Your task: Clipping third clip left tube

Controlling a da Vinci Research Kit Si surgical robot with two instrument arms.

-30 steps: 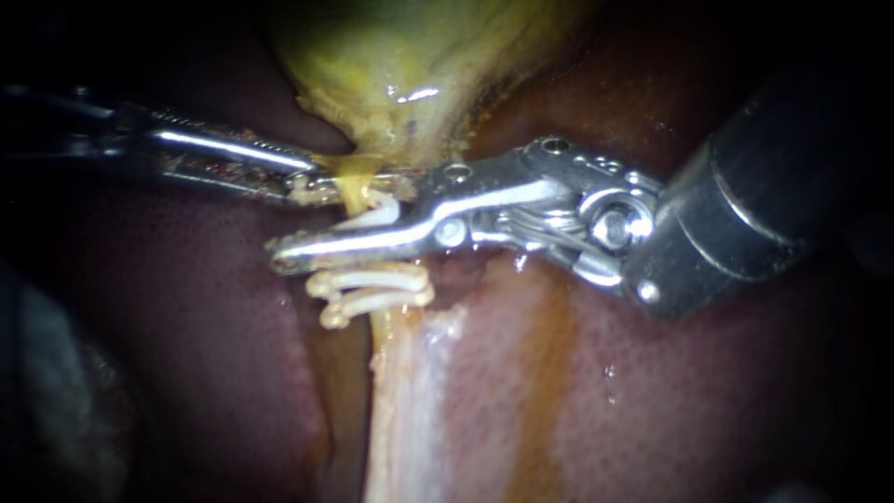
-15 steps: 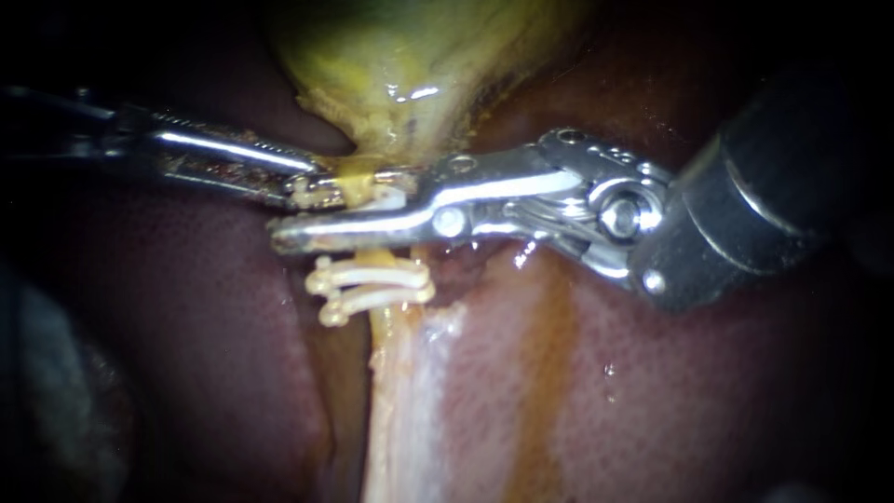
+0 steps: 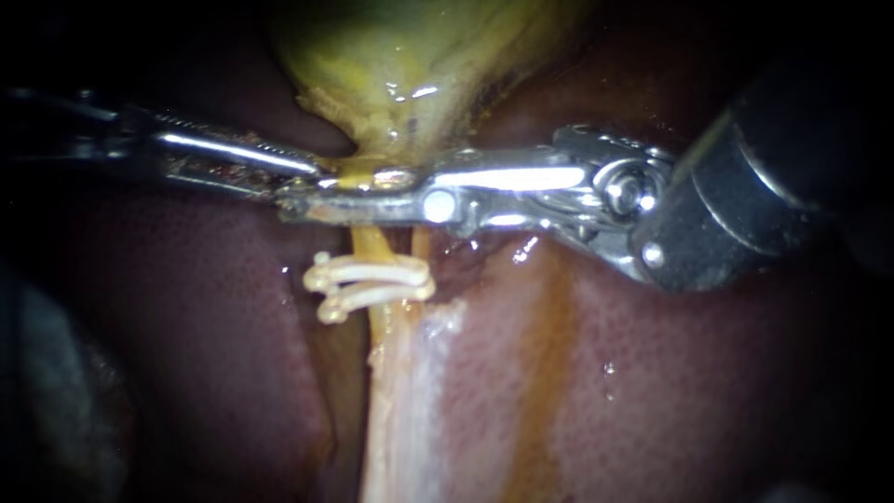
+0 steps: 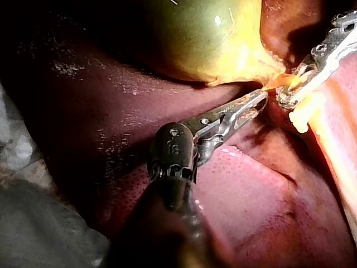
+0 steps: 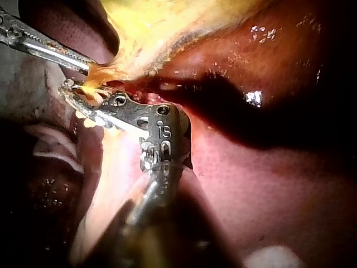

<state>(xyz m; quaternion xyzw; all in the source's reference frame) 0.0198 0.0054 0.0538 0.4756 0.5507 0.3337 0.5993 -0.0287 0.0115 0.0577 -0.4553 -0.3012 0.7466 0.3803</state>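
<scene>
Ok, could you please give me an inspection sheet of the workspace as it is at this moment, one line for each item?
Surface: liver, wet and dark red, with the gallbladder lying on it.
Job's things: tube running down from the gallbladder; two clips on it, close together; a third clip cannot be seen.
Clutter: nothing seen.
Instruments: right instrument, jaws open around the tube between the two clips and the gallbladder; left instrument, jaws shut on yellow tissue at the gallbladder's foot.
Cables: nothing seen.
Surroundings: pale material beside the liver, kind unclear.
</scene>
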